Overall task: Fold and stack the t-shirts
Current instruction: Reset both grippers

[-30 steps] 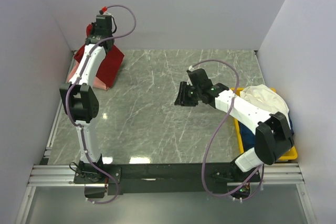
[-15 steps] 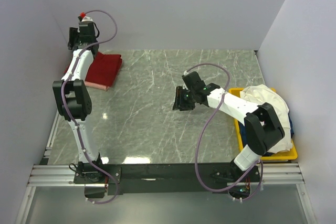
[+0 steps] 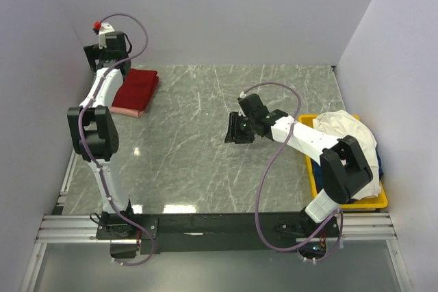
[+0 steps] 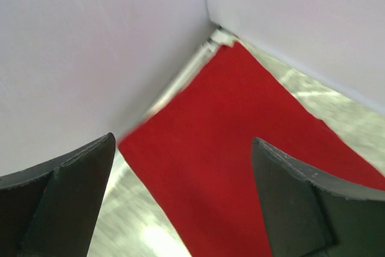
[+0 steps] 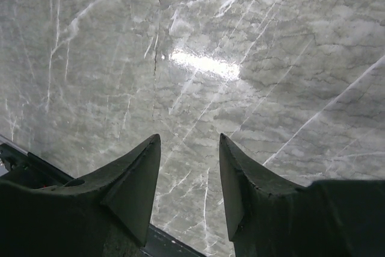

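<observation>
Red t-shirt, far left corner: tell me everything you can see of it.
Deep red t-shirt: plain soft cloth, folded into a compact rectangle with soft ridges across its top. It lies flat in the far left corner of the table, close to both walls, on a salmon pink layer that peeks out at its near edge. The left claw hangs above it, jaws wide open, holding nothing. No sleeves or collar show.

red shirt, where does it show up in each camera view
Top external: the red shirt lies folded at the far left corner of the table.
Left wrist: it fills the middle, between the left gripper's open fingers.
Right wrist: not in it.
Shared landmark: the table's grey marble, in all three.
</observation>
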